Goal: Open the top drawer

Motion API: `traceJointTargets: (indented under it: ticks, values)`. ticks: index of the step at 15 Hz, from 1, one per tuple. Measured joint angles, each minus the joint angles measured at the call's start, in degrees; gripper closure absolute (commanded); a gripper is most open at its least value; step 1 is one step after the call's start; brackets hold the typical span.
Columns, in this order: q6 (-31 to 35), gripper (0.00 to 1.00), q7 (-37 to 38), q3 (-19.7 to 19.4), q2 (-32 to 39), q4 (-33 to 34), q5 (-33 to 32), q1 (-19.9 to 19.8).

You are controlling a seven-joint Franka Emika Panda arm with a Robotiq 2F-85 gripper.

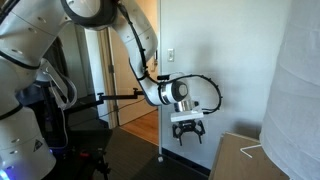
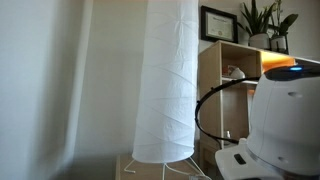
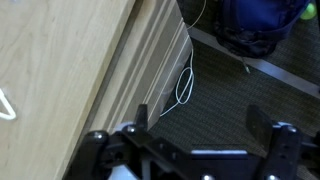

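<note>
The gripper point(image 1: 188, 139) hangs with its jaws spread and empty, just left of the wooden cabinet point(image 1: 240, 158). In the wrist view the cabinet fills the left beside dark carpet point(image 3: 230, 110). The top drawer itself cannot be made out.

White jointed robot arm point(image 1: 135, 50) stretched out, wrist bent downward.
Its black two-fingered gripper point(image 1: 187, 133) points down, jaws spread apart, holding nothing.

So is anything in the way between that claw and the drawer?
Nothing solid shows. The open gripper hangs in free air beside the wooden cabinet. Only a thin white cord loops by its edge; the drawer itself isn't clearly visible.
</note>
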Motion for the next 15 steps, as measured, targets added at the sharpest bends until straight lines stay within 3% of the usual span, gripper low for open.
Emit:
traceJointTargets:
  ticks: [6,11,15]
  values:
    - [0.0,0.0,0.2,-0.1,0.8,0.7,0.6,-1.6]
    - [0.0,0.0,0.3,-0.2,4.8,4.9,2.9,-3.9]
    - [1.3,0.0,4.2,-2.4,8.6,9.2,2.6,-3.4]
